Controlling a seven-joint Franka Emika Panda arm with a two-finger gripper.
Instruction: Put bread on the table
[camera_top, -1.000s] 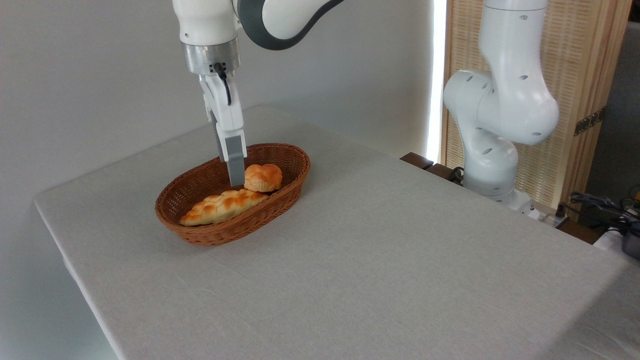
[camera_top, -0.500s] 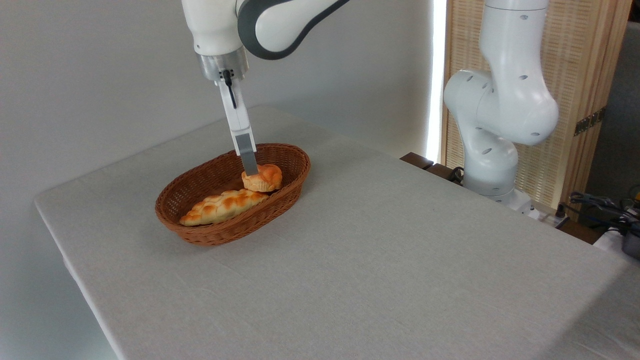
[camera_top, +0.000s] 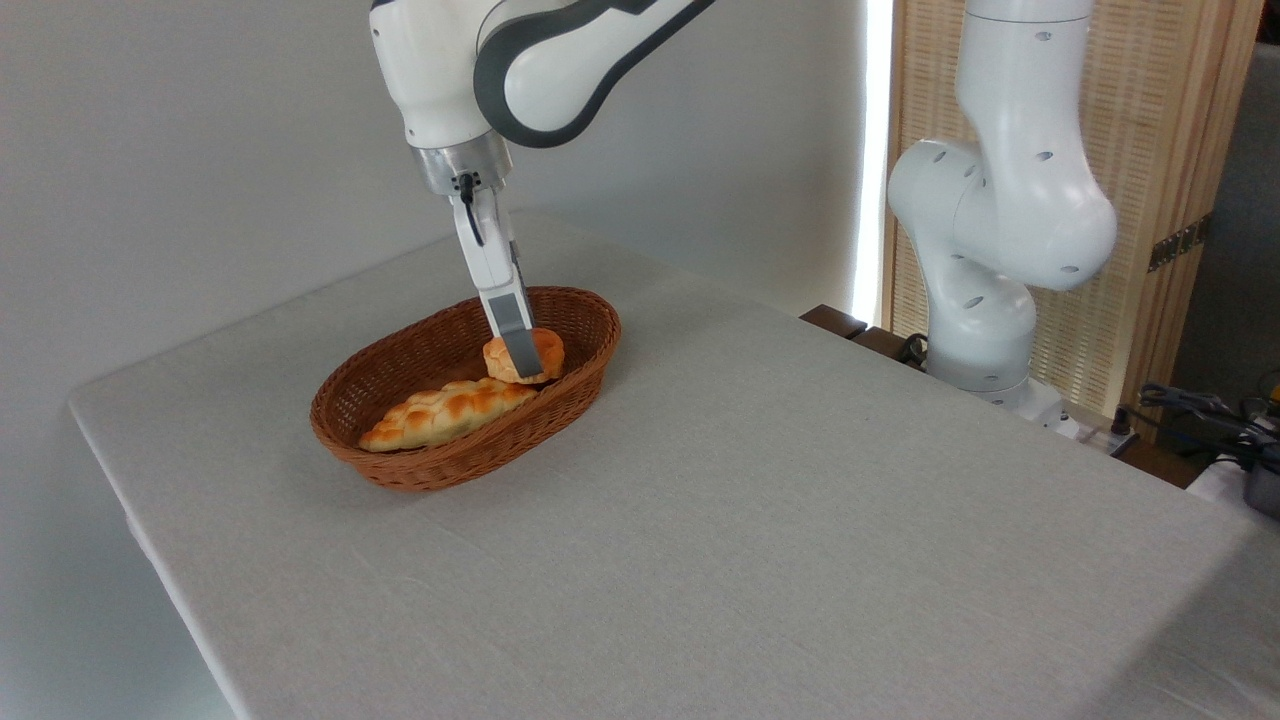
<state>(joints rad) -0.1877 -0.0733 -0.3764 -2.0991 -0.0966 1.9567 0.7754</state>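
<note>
A braided loaf (camera_top: 443, 413) lies along the near-left side of the oval wicker basket (camera_top: 400, 470), which stands toward the far-left part of the grey-clothed table (camera_top: 800, 520). Just right of the loaf's far end, at the right end of the basket, sits the small knotted bun (camera_top: 548, 350), the bread to be moved. The gripper (camera_top: 520, 355) points steeply down with its grey front finger (camera_top: 512, 335) lying across the bun's face; the second finger is hidden behind it, so how wide the fingers stand, and whether they have the bun yet, cannot be told from this side-on view.

The step in hand looks like the grasp. To do it well, the fingers should straddle the bun's middle, low enough to catch the paler base rather than pinch the glossy lumps, which could slip. Closing should be gentle, and the fingertips should stay clear of the loaf and the basket's right rim. Then lift straight up past the rim before carrying rightward to the open cloth.
</note>
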